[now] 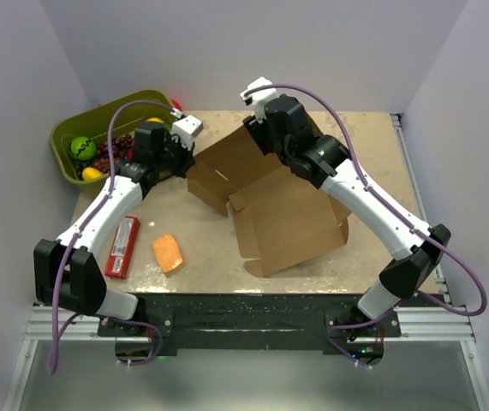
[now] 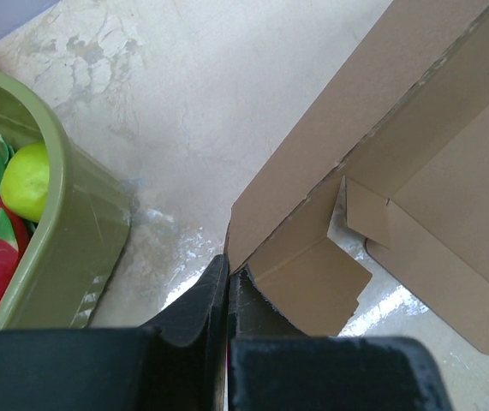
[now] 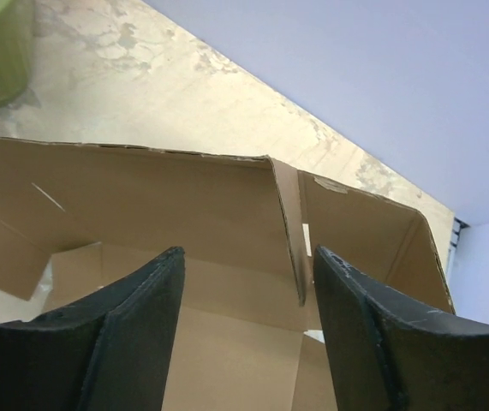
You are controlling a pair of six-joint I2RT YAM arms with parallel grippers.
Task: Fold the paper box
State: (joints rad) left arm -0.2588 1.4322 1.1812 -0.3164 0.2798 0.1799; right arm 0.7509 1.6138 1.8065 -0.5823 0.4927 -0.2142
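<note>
Nearest the arm bases, on the left of the worktop, a flat red packet lies lengthwise, and a small orange block sits just beside it to the right, apart from it. Past these, in the middle of the worktop and a little to the right, the paper box lies opened out and only partly shaped. Its nearer panel rests flat with low side flaps raised, and its farther panel runs back toward the left. The left end effector is at the left corner of that farther panel, its fingers pressed fully together with the tips touching the cardboard edge (whether any cardboard is nipped between them I cannot tell). The right end effector hangs over the far edge of the box with its fingers spread apart, gripping nothing; an upright wall and a narrow tab show in the gap between them. Farthest back, at the left corner, stands an olive-green bin holding fruit, among it a green ball.
</note>
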